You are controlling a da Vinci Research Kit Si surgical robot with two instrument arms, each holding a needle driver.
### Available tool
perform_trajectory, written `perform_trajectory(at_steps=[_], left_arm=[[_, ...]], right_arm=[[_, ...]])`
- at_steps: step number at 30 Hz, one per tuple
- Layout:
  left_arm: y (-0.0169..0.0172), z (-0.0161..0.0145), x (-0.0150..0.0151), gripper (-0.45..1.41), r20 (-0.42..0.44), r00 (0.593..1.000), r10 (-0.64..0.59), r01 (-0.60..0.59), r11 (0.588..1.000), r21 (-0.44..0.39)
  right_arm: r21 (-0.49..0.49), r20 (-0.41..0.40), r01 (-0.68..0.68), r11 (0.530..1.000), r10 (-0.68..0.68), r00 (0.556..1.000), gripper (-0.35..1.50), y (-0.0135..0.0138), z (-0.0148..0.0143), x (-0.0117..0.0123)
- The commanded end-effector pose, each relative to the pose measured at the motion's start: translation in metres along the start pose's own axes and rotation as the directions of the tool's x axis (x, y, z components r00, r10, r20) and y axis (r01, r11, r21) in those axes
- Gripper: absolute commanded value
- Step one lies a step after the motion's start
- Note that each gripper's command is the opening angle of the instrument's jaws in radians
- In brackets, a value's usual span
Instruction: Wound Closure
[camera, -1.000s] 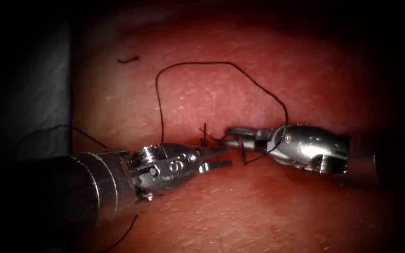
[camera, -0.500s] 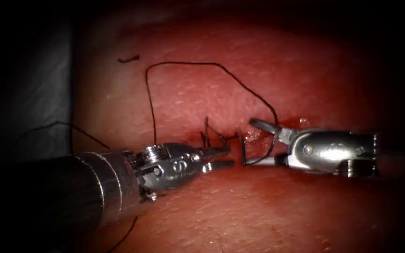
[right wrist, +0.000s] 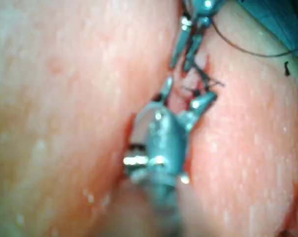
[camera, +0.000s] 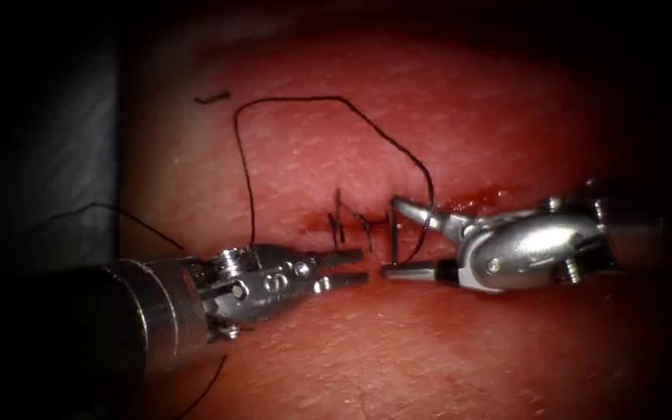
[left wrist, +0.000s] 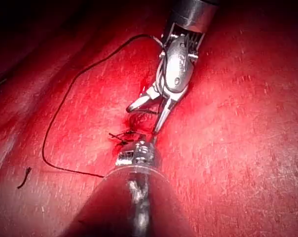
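Endoscope view, left tool (camera: 355, 266) slightly parted, holding nothing, right tool (camera: 389, 237) spread wide astride upright stitch (camera: 395, 243) at cut (camera: 367, 225), thread (camera: 305, 105) looping far over tissue (camera: 429, 350).

A dark grey cloth (camera: 56, 148) lies along the left edge of the tissue (camera: 445, 101). In the right wrist view the cloth (right wrist: 282, 19) looks teal.

Stitch (camera: 395, 237): thin, dark, standing upright between right tool's (camera: 392, 239) spread jaws. Black thread (camera: 305, 101) loops wide above both tools. Tissue (camera: 429, 350) glistens red under them.
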Motion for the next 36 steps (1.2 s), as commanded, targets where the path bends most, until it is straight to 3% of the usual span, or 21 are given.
perform_trajectory(at_steps=[1, 7, 22, 23, 25, 26, 31, 36], left_arm=[[0.0004, 0.0011, -0.0002, -0.11, 0.003, 1.000, 0.000, 0.000, 1.000, -0.001], [0.0006, 0.0014, -0.0003, -0.10, 0.008, 1.000, 0.002, -0.002, 1.000, 0.000], [0.0007, 0.0015, -0.0002, -0.10, 0.009, 1.000, 0.001, -0.001, 1.000, 0.002], [0.0007, 0.0015, -0.0002, -0.10, 0.009, 1.000, 0.001, -0.001, 1.000, 0.002], [0.0007, 0.0015, -0.0002, -0.10, 0.011, 1.000, 0.001, -0.001, 1.000, 0.001], [0.0007, 0.0015, -0.0002, -0.10, 0.012, 1.000, 0.001, -0.001, 1.000, 0.001], [0.0008, 0.0016, -0.0001, -0.10, 0.012, 1.000, 0.000, 0.000, 1.000, 0.002], [0.0008, 0.0017, 0.0008, -0.10, 0.014, 1.000, -0.007, 0.007, 1.000, 0.002]], right_arm=[[0.000, -0.001, -0.006, 1.000, 0.006, 1.000, 1.23, -0.0001, 0.0009, 0.0001], [-0.013, -0.007, -0.007, 1.000, 0.006, 1.000, 1.11, 0.0020, 0.0001, -0.0002], [-0.007, -0.032, 0.025, 1.000, -0.025, 0.999, 1.06, 0.0021, 0.0017, -0.0007], [-0.005, -0.035, 0.025, 1.000, -0.025, 0.999, 0.99, 0.0021, 0.0016, -0.0007], [0.004, -0.050, 0.028, 1.000, -0.027, 0.998, 0.19, 0.0019, 0.0013, -0.0007], [0.010, -0.060, 0.028, 1.000, -0.027, 0.998, -0.30, 0.0019, 0.0011, -0.0007], [0.054, -0.086, 0.029, 0.998, -0.024, 0.996, -0.35, 0.0024, 0.0006, -0.0007], [0.024, -0.097, 0.026, 0.999, -0.023, 0.995, -0.35, 0.0046, -0.0010, -0.0007]])
